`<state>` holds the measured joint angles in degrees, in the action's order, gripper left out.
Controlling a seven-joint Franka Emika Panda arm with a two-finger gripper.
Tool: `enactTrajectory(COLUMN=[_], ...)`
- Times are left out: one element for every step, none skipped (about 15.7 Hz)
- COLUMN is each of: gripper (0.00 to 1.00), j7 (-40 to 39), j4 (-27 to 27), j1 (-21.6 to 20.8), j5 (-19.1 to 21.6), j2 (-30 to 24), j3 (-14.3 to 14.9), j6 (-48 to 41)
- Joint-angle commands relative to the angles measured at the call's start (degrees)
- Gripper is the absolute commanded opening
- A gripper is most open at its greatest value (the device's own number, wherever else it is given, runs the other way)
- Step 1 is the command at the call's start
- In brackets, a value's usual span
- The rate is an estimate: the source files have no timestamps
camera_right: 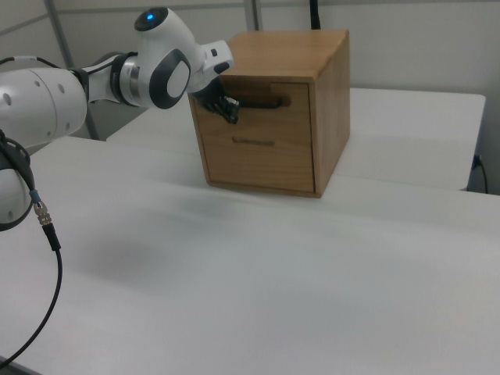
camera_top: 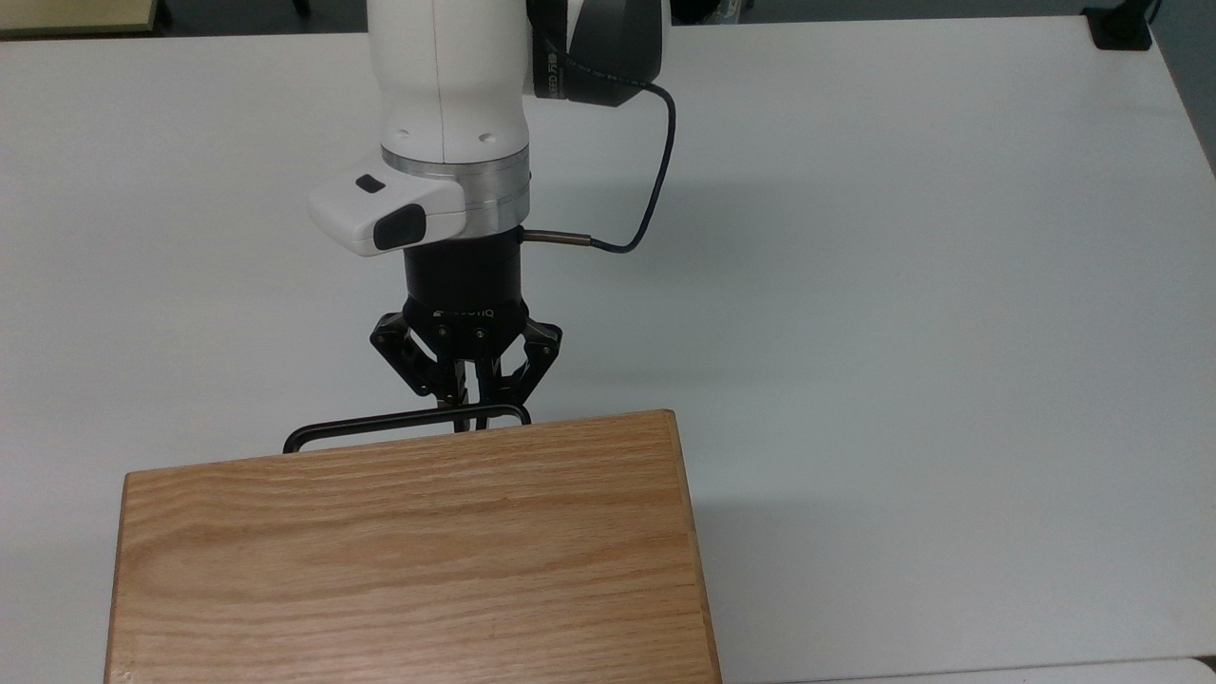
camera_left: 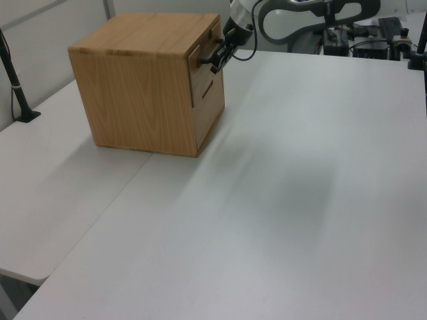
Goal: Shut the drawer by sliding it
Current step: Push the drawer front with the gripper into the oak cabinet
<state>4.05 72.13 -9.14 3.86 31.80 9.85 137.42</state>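
Top view: the gripper (camera_top: 472, 418) points down the picture at the cabinet (camera_top: 408, 560), its fingers drawn nearly together around the black bar of the handle (camera_top: 380, 425), near the bar's end on the top view's right. The bar runs left to right, square to the gripper's pointing direction. The drawer is pushed in under the cabinet's top, so only its handle sticks out past the edge. The white table (camera_top: 902, 332) spreads all around

Left view: the drawer (camera_left: 205, 63) sits at the top of the cabinet's front face, and its front panel looks flush with the face. The gripper (camera_left: 217, 60) meets it from the left view's right, so the slide direction runs straight from the gripper into the cabinet

Right view: the drawer front (camera_right: 258, 109) occupies the upper part of the face, with a second, smaller pull below it. The gripper (camera_right: 232, 106) closes on the handle (camera_right: 262, 101) at its end on the right view's left, the arm reaching in from that side. No gap shows around the panel, so the sliding seems done; any retreat should go straight back along the arm's axis, once the fingers let go of the bar
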Motion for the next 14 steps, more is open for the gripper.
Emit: enactTrajectory(gripper=[0.11, 0.11, 0.11, 0.11, 0.11, 0.11, 0.11, 0.12, 0.17, 0.28, 0.42, 0.59, 0.74, 0.88], j7=[2.46, 2.54, 2.98, 4.11, 5.00, 5.09, 5.18, 5.09, 4.74, 4.48, 3.96, 2.99, 2.29, 1.76], j4=[-2.25, -2.25, -2.26, -2.17, -2.08, -2.17, -2.17, -1.99, -1.12, 0.71, 4.82, 9.04, 12.13, 14.60], j1=[-0.88, -0.88, -0.88, -0.88, -0.88, -0.88, -0.97, -1.23, -1.23, -1.23, -1.23, -1.06, -0.88, -0.71], j5=[0.44, 0.44, 0.44, 0.44, 0.27, 0.27, 0.27, 0.27, 0.01, -0.34, -0.87, -0.96, -0.96, -0.96], j2=[1.24, 1.25, 1.33, 1.42, 1.51, 1.77, 1.77, 1.60, 0.64, -1.55, -4.26, -7.34, -10.76, -13.58], j3=[1.57, 1.75, 2.27, 2.62, 2.71, 2.89, 3.41, 3.77, 3.77, 3.60, 3.16, 2.89, 2.37, 1.75], j6=[4.26, 5.39, 6.71, 8.46, 10.57, 11.90, 12.26, 12.17, 11.56, 10.78, 9.46, 7.19, 3.51, -2.27])
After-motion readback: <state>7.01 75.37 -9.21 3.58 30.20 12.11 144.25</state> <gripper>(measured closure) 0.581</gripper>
